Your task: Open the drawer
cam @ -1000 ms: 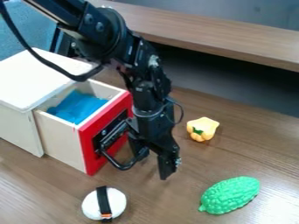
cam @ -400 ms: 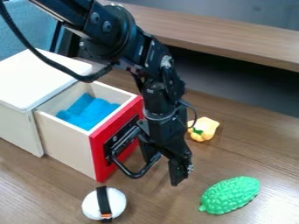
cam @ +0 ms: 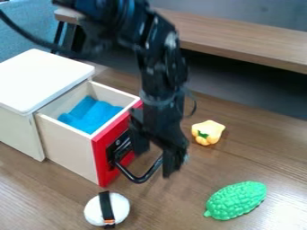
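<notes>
Drawer (cam: 66,146) stands out of the cabinet (cam: 43,81) in the camera view, left of centre, its open top showing pale wooden walls and a crumpled blue cloth (cam: 90,114) lying inside. The front (cam: 103,164) is red and faces the lower right, with a black plate (cam: 121,146) on it and a black handle (cam: 141,180) that loops outward over the table (cam: 180,204). The cabinet sits at the left edge, with a flat white top and pale sides. The black arm (cam: 162,67) comes in from the top edge, and the gripper (cam: 156,162) hangs down in front of the red front, at the handle. It is wide, one finger nearer the drawer and the other farther right and lower; whether either touches the handle, I cannot tell. A yellow toy pepper (cam: 208,131) with a green mark lies to the right of the gripper. A bumpy green toy (cam: 235,200) lies at the lower right, and a white rounded thing (cam: 92,210) with a black band (cam: 107,206) is near the bottom edge, below the drawer. Behind the table runs a brown wooden ledge (cam: 240,38).
</notes>
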Motion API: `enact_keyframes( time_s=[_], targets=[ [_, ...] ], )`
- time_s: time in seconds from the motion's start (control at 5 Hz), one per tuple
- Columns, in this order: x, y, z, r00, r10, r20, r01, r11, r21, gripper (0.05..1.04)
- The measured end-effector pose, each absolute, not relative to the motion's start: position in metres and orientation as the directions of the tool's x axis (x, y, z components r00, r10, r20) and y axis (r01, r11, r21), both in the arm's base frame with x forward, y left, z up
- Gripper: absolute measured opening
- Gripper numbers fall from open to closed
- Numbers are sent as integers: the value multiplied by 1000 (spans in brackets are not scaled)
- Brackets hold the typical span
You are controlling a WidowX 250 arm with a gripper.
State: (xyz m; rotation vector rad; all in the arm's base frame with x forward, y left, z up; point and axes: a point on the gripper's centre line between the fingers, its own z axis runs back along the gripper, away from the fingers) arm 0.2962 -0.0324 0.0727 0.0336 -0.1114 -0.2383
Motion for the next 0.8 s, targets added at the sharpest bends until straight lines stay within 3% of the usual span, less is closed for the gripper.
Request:
enact_keyframes(
  time_s=[0.2,0.4,0.8],
  targets=[
    [296,-24,108,977,-190,100,185,981,60,999],
    [289,-22,133,978,-176,111,174,984,26,999],
    [281,-24,153,968,-197,155,200,980,-8,999]
  ],
)
